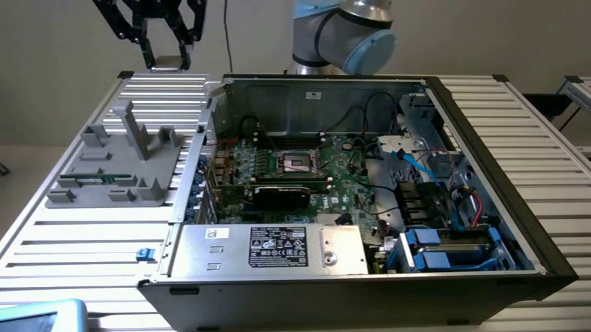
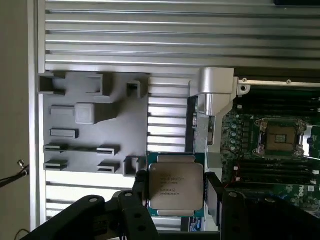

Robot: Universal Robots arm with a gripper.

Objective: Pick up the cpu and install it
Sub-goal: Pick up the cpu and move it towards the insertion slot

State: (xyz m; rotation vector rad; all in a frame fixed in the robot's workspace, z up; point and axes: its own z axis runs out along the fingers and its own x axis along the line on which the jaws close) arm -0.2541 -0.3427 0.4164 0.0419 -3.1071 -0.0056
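Holding the cpu (image 2: 176,184) by opposite edges, gripper (image 2: 177,195) clamped on it; we judge it light, rigid, slippery, with a fragile underside.

Everything sat on a ribbed, slatted metal table (image 1: 83,242). Toward the exterior view's left there was a grey plastic fixture tray (image 1: 120,173) with upright posts and slots. Just beside it, the big open pc case (image 1: 323,301) lay on its side with its dark outer walls hogging most of the tabletop.
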